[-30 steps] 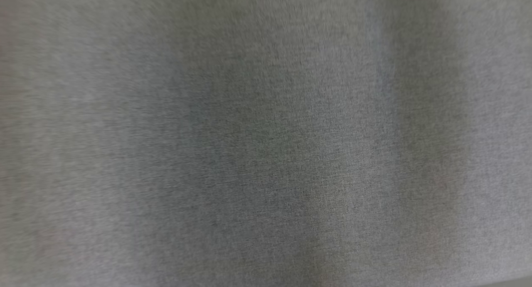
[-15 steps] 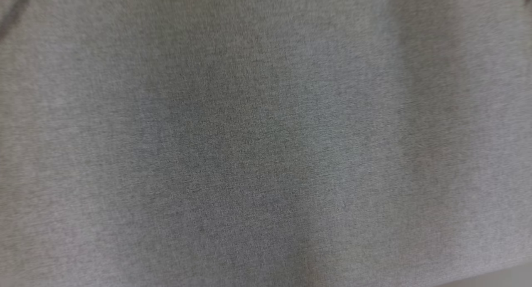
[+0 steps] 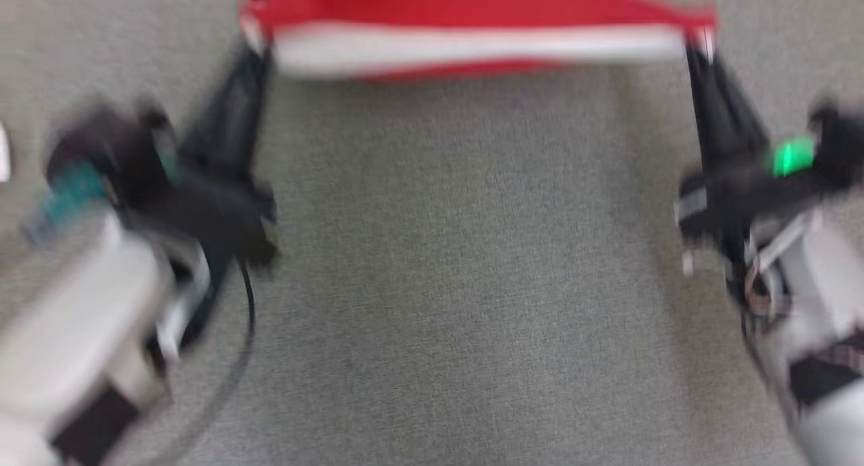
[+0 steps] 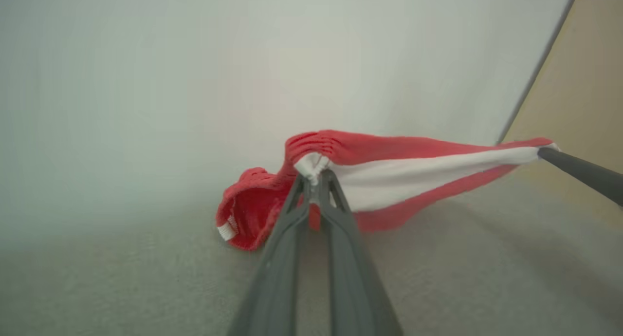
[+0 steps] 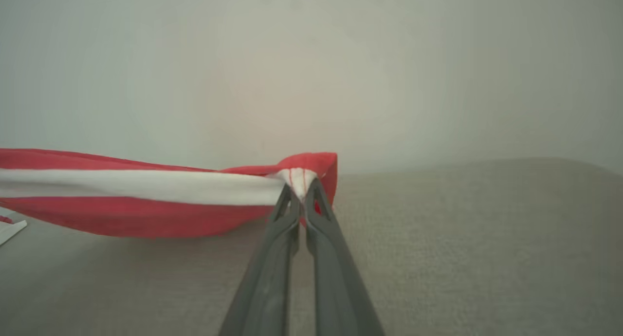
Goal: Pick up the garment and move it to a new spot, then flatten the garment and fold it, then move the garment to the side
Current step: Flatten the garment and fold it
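Logged red-and-white garment [image 3: 472, 44] pulled into a taut band between both end effectors, at top of head view. Found left end effector [image 3: 258, 54] closed tight on one bunched end: white cloth pinched at the fingertips, with red gathers just above them. Found right end effector [image 3: 696, 44] closed likewise on the opposite end, gripping a small fold of white edged in red. Noted white stripe along the band's length, with red above and below. Saw stretched middle lifted off the grey woven surface [image 3: 459, 283], with shadow beneath. Saw, from left wrist, a loose red portion sagging beyond the left grip and seemingly touching the surface, given the soft focus. Spotted small white patch [image 4: 226, 231] at its lower edge, not identified. Picked out one dark finger [image 4: 579, 170] of the right end effector at the band's far end, same view. Noted pale wall [image 4: 194, 83] behind, tan panel [image 4: 584, 83] at right. Marked small white scrap [image 5: 9, 229] on surface at left edge of right wrist view
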You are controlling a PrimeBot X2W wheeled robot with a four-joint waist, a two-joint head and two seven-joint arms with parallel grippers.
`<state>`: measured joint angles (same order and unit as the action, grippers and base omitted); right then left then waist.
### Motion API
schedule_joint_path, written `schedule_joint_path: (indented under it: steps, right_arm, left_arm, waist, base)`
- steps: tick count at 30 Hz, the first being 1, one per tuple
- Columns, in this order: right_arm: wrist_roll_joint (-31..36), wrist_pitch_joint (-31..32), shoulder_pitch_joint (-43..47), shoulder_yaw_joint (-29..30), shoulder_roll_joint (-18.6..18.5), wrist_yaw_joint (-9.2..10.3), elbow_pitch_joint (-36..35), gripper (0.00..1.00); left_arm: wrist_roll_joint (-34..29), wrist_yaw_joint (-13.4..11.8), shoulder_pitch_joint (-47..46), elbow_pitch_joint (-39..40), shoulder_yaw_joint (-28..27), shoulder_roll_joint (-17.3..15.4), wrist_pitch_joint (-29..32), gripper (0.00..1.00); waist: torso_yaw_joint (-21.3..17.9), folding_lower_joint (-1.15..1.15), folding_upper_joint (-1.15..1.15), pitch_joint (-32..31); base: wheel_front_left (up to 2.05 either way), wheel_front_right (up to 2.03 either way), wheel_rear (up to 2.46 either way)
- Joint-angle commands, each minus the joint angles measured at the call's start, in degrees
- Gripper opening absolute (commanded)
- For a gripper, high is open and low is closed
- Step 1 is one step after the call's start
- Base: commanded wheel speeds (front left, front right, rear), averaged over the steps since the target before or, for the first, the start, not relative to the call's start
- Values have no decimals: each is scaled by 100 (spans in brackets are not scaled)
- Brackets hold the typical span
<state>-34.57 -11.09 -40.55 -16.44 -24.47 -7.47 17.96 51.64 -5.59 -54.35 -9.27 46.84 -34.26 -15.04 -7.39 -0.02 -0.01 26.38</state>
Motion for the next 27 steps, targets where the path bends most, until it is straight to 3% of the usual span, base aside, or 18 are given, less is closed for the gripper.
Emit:
schedule_joint_path:
  steps: [1,6,13,22,27]
  right_arm:
    - [36,38,391,151,68,-6,-179,0]
    - [397,253,1934,816,322,-5,-791,0]
    - [668,606,3608,1527,966,-5,-1459,0]
    - [938,1218,5357,2077,1677,8,-2268,0]
    - [946,1319,5766,2195,1886,10,-2611,0]
  left_arm:
    - [-203,-61,384,187,-67,5,-17,0]
    - [-830,-257,1842,607,-477,242,-18,0]
    - [-1371,-59,3398,337,-822,771,-19,0]
    - [-1907,170,4989,81,-1801,985,-19,0]
    - [-2190,371,5462,223,-2189,1248,-19,0]
  waist:
    - [152,2,1,-393]
    - [230,2,1,-669]
    - [286,2,1,-1087]
    - [327,2,1,-1556]
    - [329,2,1,-1540]
  base:
    - [0,0,0]
    - [0,0,0]
    - [0,0,0]
    - [0,0,0]
    - [0,0,0]
